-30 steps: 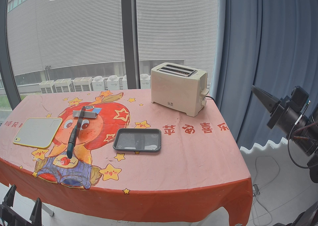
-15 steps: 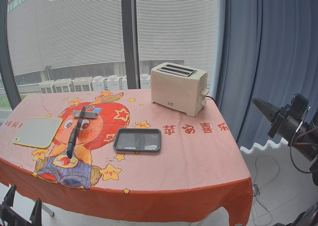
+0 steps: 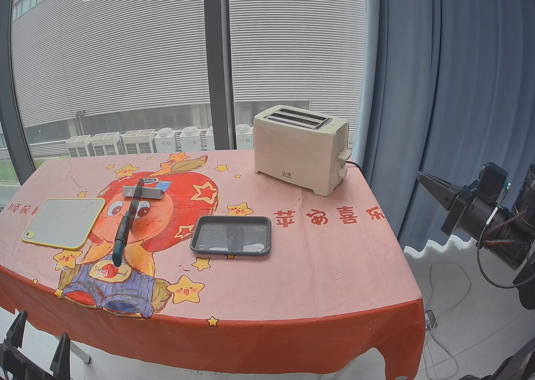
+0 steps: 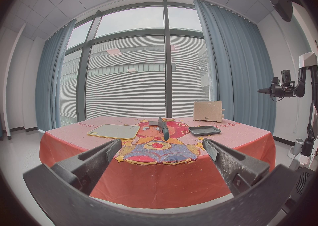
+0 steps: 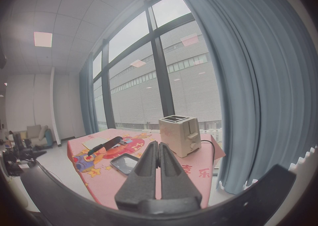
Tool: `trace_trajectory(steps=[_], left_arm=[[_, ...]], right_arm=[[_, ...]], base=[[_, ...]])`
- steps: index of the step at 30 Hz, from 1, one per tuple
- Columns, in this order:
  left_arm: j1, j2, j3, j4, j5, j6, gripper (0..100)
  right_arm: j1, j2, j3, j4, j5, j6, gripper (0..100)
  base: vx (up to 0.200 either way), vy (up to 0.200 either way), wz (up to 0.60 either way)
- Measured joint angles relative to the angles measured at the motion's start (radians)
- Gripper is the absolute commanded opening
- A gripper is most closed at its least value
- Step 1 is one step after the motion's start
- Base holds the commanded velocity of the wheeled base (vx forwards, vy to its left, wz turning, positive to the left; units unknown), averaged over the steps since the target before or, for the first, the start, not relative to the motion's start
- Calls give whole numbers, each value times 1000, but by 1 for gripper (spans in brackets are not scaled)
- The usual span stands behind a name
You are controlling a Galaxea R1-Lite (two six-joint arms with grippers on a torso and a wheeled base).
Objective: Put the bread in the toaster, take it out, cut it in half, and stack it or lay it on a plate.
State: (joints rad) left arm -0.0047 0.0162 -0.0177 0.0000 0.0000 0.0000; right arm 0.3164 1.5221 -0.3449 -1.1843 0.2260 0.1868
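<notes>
Right gripper (image 3: pixel 426 179) pinched shut, off the table's (image 3: pixel 334 264) right edge. Toaster (image 3: pixel 301 147) ahead and leftward of it, at the far right corner, slots crosswise. Left gripper (image 4: pixel 161 143) spread wide, well apart.

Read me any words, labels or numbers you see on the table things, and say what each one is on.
Tablecloth, in front of the toaster: four red characters, too stylised to quote reliably.
Tablecloth, left edge: edge characters, cut off, unreadable.
Toaster front: small dark mark, too small to read.
Cutting board: faint corner print, too small to read.
No readable numbers.
</notes>
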Motion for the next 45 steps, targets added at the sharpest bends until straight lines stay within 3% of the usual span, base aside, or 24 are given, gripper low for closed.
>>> trace_trajectory(steps=[6, 20, 26, 40, 45], left_arm=[[0, 0, 0, 0, 0, 0, 100], [0, 0, 0, 0, -2, 0, 100], [0, 0, 0, 0, -2, 0, 100], [0, 0, 0, 0, 0, 0, 100], [0, 0, 0, 1, 0, 0, 100]], right_arm=[[-44, 97, -82, -1, 5, -58, 0], [-67, 311, -275, 38, 12, -98, 0], [-69, 341, -326, 100, 11, -105, 0], [-70, 375, -331, 120, 11, -120, 0], [-86, 402, -326, 111, 10, -147, 0]], base=[[0, 0, 0], [0, 0, 0], [0, 200, 0], [0, 0, 0], [0, 0, 0]])
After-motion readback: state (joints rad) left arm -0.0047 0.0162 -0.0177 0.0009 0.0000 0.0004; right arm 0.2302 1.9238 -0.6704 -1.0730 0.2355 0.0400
